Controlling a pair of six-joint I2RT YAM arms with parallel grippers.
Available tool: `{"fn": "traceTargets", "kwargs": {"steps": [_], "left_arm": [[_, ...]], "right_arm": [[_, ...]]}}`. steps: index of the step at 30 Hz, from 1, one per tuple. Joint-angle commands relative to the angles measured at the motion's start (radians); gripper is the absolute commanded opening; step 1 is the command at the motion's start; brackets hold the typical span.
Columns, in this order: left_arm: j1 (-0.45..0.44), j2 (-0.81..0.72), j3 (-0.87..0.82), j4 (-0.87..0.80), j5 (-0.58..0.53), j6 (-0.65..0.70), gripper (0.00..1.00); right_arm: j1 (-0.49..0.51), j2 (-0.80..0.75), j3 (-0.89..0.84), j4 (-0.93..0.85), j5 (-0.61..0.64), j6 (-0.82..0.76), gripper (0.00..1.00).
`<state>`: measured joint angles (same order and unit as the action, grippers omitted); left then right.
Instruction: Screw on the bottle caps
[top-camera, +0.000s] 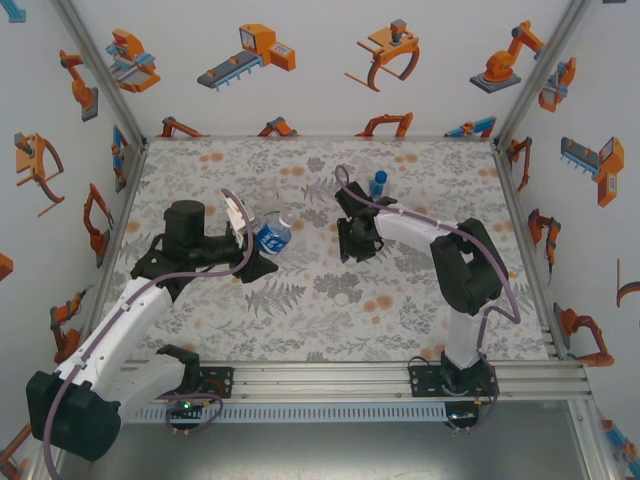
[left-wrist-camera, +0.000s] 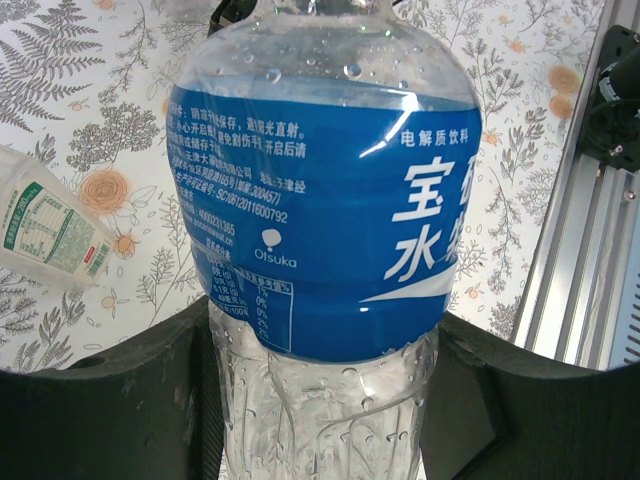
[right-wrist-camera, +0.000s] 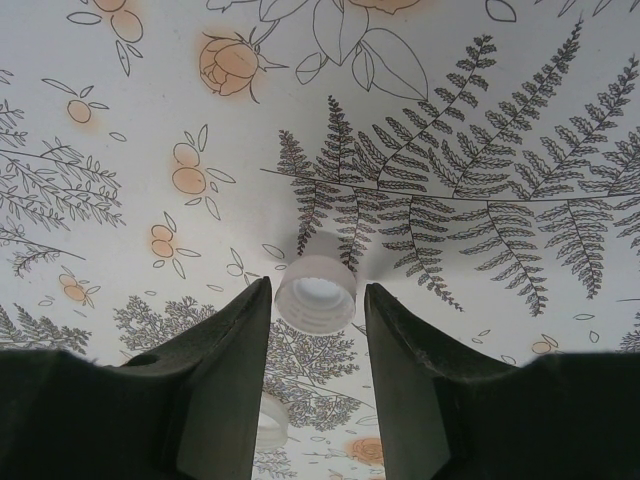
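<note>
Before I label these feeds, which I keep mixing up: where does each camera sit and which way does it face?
Top external: above and behind the arms, looking down over the table; both arm bases at the bottom, left gripper and right gripper mid-table.
Left wrist: on the left arm, looking along its fingers at the blue-labelled bottle they clamp.
Right wrist: on the right arm, looking down at the table past its fingers, white cap between them.
Shared: top and left wrist both show that bottle.
</note>
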<state>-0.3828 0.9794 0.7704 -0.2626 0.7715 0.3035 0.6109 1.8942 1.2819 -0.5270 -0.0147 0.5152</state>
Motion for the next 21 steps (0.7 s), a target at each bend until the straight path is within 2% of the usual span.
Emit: {"fn": "traceTargets", "kwargs": {"steps": [1, 21], "left_arm": [[0.003, 0.001, 0.035, -0.009, 0.03, 0.019, 0.0], [0.003, -0.002, 0.033, -0.01, 0.029, 0.02, 0.0]], "right_arm": [[-0.003, -0.034, 0.013, -0.02, 0.001, 0.007, 0.43], [-0.003, -0.037, 0.005, -0.022, 0.01, 0.007, 0.42]]}}
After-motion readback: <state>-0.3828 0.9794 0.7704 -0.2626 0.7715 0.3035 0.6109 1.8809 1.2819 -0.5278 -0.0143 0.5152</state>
